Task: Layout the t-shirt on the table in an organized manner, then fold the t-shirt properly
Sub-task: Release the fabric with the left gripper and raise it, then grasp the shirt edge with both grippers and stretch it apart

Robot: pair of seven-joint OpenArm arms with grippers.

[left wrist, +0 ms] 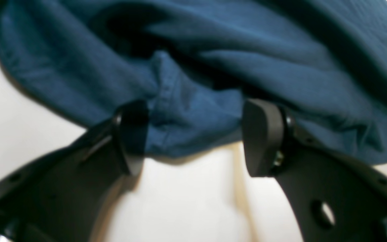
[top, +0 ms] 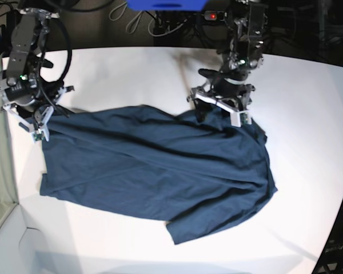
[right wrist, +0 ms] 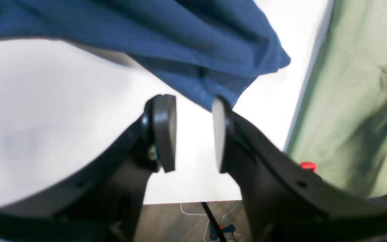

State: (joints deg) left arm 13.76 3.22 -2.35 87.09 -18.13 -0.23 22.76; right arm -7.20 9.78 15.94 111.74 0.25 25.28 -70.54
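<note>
two grippers, left (left wrist: 193, 137) and right (right wrist: 193, 132), both spread (empty) at the t-shirt (top: 160, 165) edges

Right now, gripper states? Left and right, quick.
Left gripper: open, jaws straddling a fold of the t-shirt, not clamped.
Right gripper: open, nothing held, shirt edge at one fingertip.
</note>
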